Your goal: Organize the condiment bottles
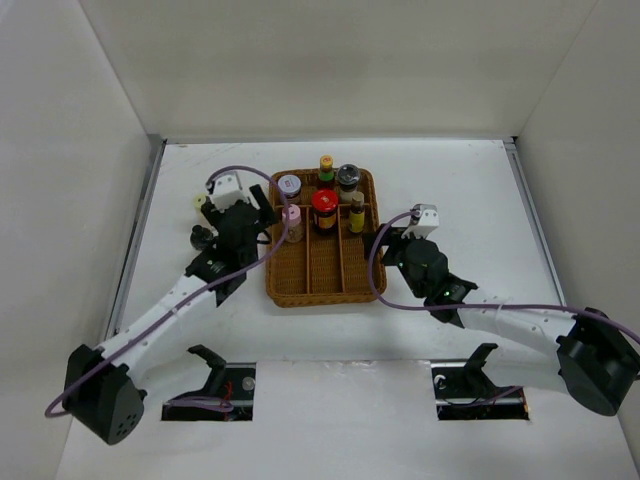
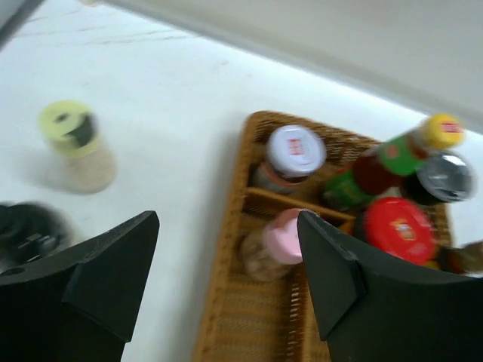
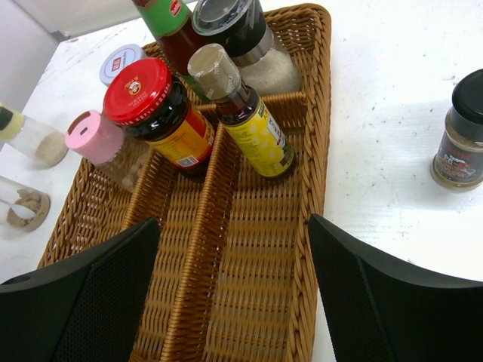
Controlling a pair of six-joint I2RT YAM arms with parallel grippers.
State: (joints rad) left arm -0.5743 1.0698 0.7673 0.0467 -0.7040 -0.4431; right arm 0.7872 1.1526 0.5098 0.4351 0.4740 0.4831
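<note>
The brown wicker tray (image 1: 312, 283) holds several condiment bottles at its far end: white cap (image 1: 289, 185), yellow cap (image 1: 326, 163), grey cap (image 1: 348, 176), red cap (image 1: 324, 200), tan cap (image 1: 357, 200) and pink cap (image 1: 292, 214). My left gripper (image 1: 264, 214) hangs open above the tray's left edge. The pink-capped bottle (image 2: 283, 237) stands in the left compartment beside the right finger (image 2: 339, 271), not clamped. My right gripper (image 3: 234, 226) is open over the tray's right compartment (image 3: 260, 256), with nothing between its fingers.
On the table left of the tray stand a yellow-capped shaker (image 1: 201, 201) (image 2: 73, 143) and a black-capped one (image 1: 201, 237). A black-capped jar (image 3: 459, 143) stands on the table right of the tray. White walls enclose the table.
</note>
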